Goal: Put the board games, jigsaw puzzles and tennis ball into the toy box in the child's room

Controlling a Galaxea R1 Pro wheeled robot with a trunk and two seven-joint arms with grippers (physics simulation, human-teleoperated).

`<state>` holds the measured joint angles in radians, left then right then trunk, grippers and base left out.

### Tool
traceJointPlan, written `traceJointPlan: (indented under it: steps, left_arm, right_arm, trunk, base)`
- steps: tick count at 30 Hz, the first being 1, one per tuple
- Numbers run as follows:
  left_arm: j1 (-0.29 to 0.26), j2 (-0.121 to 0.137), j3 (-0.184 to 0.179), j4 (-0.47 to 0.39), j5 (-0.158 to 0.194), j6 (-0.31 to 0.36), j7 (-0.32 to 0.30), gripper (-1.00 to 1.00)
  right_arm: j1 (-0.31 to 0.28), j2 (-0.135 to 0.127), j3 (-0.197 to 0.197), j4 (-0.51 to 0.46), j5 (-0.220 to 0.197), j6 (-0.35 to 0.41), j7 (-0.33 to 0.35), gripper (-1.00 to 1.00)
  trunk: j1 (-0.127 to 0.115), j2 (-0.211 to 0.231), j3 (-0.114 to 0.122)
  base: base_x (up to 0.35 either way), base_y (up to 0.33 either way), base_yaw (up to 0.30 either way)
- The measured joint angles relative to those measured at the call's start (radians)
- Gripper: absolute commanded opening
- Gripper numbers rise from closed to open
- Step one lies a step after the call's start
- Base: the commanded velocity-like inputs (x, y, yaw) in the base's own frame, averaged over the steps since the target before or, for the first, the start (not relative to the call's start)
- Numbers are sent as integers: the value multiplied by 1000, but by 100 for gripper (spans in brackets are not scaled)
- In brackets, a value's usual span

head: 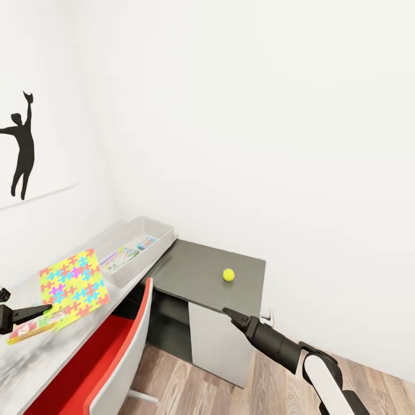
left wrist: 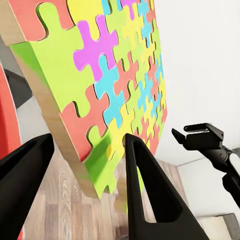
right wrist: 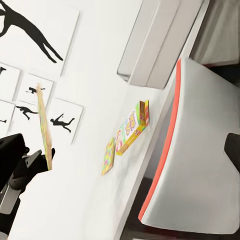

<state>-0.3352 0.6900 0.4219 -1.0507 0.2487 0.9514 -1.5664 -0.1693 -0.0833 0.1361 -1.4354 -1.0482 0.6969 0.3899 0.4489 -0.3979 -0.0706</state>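
Bright multicolour pieces fill my left wrist view: I've got a jigsaw puzzle [left wrist: 117, 75] pinched by its lower edge in my left gripper [left wrist: 87, 165], lifted and tilted up off the white table [head: 34, 357]. From my head view the square stands in the air over the desk, well short of the toy box [head: 151, 227], which sits further along against the wall. Inside that grey bin I can make out a couple of colourful flat items [head: 121, 258], so I judge part of the job is done, though I can't tell which toys they are. Below the raised puzzle a lettered game box [head: 29, 330] lies on the table, and my right wrist view shows another thin multicoloured piece [right wrist: 109, 156] beside it, likely the second jigsaw. The tennis ball [head: 229, 275] sits alone on the lower dark grey section, untouched. My right gripper [head: 229, 314] hovers near that section's front edge, holding nothing; its fingers are wide open. The bed isn't in sight, so what lies there remains an open question.
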Motion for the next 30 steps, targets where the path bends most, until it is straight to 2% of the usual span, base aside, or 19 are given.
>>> traceJointPlan:
  steps: [30]
  left_arm:
    - [0, -1, 0, 0, 0, 0, 0, -100]
  right_arm:
    - [0, 1, 1, 0, 1, -2, -4, 100]
  trunk:
    - [0, 0, 11]
  base:
    - [195, 19, -2]
